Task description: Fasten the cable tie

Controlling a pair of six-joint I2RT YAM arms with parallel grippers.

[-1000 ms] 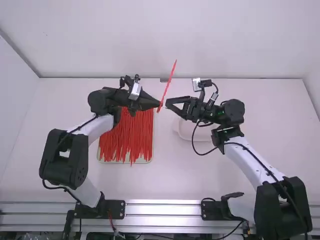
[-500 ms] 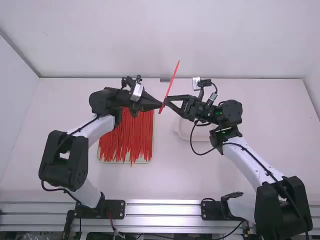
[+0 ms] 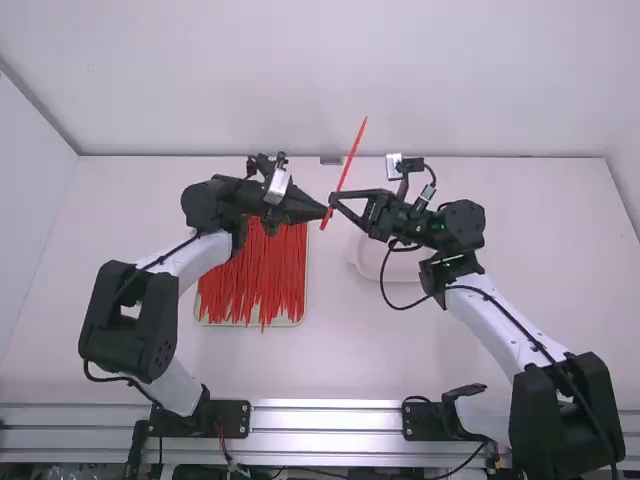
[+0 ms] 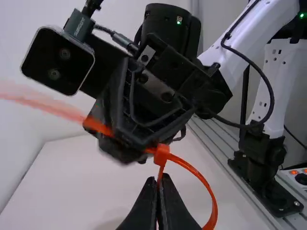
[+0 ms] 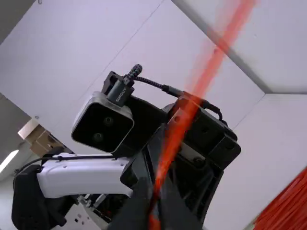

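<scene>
The cable tie [image 3: 345, 182] is in the air above the tabletop [image 3: 520, 220], toward its back middle, pinched between my 2 sets of jaws. My left jaws are pressed shut on it right at its head [image 4: 161, 152], from which an open loop [image 4: 204, 191] curves out. My right jaws are closed narrow on the strap just beside the head, and the free tail [image 3: 355, 145] sticks up and away past them.

I judge the tail is already through the head and the step in hand is passing the tie from my left jaws to my right ones, with the loop wide and not yet drawn tight. The next move calls for my left jaws to open and let go while the right ones keep hold of the tie.

My left arm [image 3: 190, 255] reaches in from the left, wrist roughly level, over the tray [image 3: 290, 322] of spare red ties [image 3: 255, 275]. My right arm [image 3: 500, 320] comes in from the right, its wrist above a white dish [image 3: 385, 268], so the 2 tips meet nose to nose.
</scene>
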